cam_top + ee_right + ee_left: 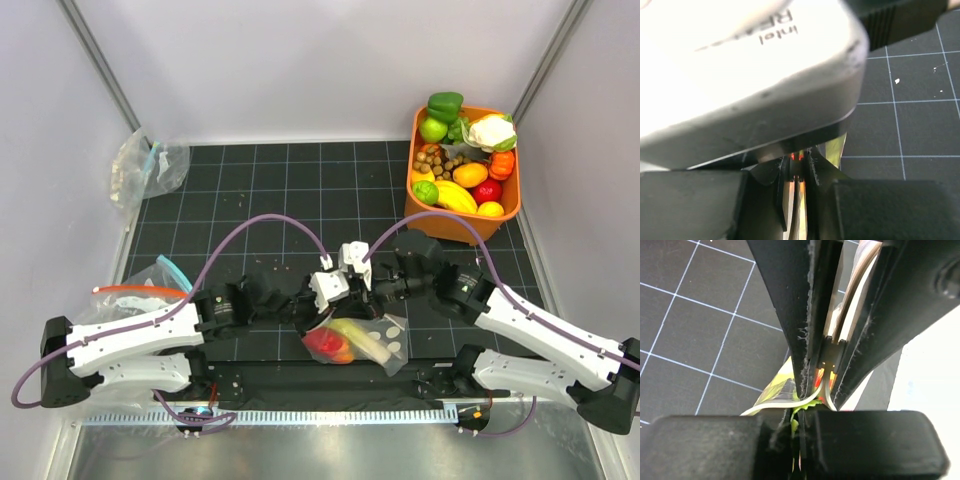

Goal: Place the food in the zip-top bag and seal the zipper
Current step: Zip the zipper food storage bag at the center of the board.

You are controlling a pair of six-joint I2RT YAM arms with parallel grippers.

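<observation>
Dark gridded matting (250,190) covers the table between pale walls, with an orange bin (440,222) of toy produce at the far right and two spare bags (145,165) pushed to the left.

Both arms meet at the middle of the near edge over the dotted bag (385,338). The food (328,343) is already inside it: red pieces and a pale green stalk show through the plastic.

My left gripper (797,435) is clenched on the bag's mouth, with the pale zipper (782,406) curling out from between its fingers. I judge this hold is there to pin the strip so the other side can press along it. My right gripper (797,195) looks pinched onto the same edge from the opposite side, its fingers nearly touching around a thin strip of plastic.

The two wrists crowd each other closely, so I have little room between them. The mat is bare to the left and toward the back. The bag lies just beside the table's near rail, so I would slide sideways along the zipper, not pull toward myself.
</observation>
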